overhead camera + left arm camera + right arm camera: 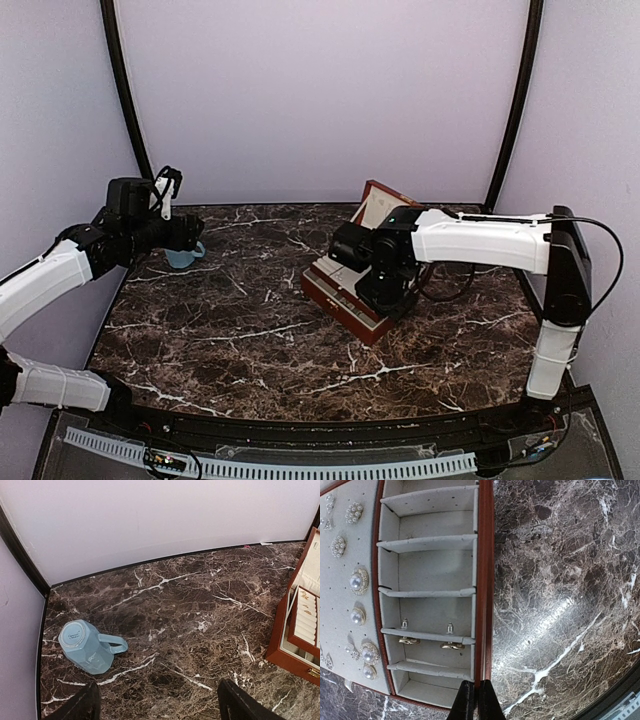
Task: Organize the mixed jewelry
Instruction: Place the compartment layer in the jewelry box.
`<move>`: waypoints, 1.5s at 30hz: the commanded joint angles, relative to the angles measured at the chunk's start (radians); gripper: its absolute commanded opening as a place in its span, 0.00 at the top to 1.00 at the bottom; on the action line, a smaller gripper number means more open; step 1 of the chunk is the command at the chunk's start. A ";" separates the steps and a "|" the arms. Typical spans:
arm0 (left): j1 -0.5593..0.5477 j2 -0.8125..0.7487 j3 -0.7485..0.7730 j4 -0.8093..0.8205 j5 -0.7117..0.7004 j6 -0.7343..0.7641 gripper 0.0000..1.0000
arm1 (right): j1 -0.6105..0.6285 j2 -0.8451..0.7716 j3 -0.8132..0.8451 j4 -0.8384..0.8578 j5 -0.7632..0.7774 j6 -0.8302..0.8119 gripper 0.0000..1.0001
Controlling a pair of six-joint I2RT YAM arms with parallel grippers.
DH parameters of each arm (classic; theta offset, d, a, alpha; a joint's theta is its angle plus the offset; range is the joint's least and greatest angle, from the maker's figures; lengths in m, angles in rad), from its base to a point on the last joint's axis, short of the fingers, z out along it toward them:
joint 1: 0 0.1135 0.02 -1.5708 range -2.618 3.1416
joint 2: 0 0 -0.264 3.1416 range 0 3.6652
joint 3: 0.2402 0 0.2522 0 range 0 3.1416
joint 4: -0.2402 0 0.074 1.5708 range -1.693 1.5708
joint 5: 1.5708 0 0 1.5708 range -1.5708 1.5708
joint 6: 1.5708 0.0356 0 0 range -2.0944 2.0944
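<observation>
Right tool [474, 702] was shut on the jewelry tray's rim. 2 gold earrings [409, 640] hung in the box [484, 580] just ahead of its tips, with pearl studs [357, 582] ahead-left. Judged featherlight, stiff, slippery and easily lost: pinch the decorated body, not the post. Left tool [160, 702] stood wide, empty.

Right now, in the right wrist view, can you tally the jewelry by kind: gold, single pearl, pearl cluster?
Gold pieces: 2, on a tray divider
Single pearls: 4, on the pad
Pearl clusters: 2, on the pad
Total: 8
Smaller stones at the pad's left edge are too cut off to count.
</observation>
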 commanded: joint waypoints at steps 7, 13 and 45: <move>0.004 -0.035 -0.014 0.023 -0.010 0.017 0.16 | 0.003 0.029 0.061 -0.047 0.019 0.001 1.00; 0.004 -0.038 -0.014 0.024 -0.008 0.017 0.16 | 0.014 0.030 0.058 -0.052 0.014 0.013 1.00; 0.004 -0.060 -0.017 0.026 0.000 0.017 0.16 | 0.038 0.054 0.066 -0.024 0.027 0.009 1.00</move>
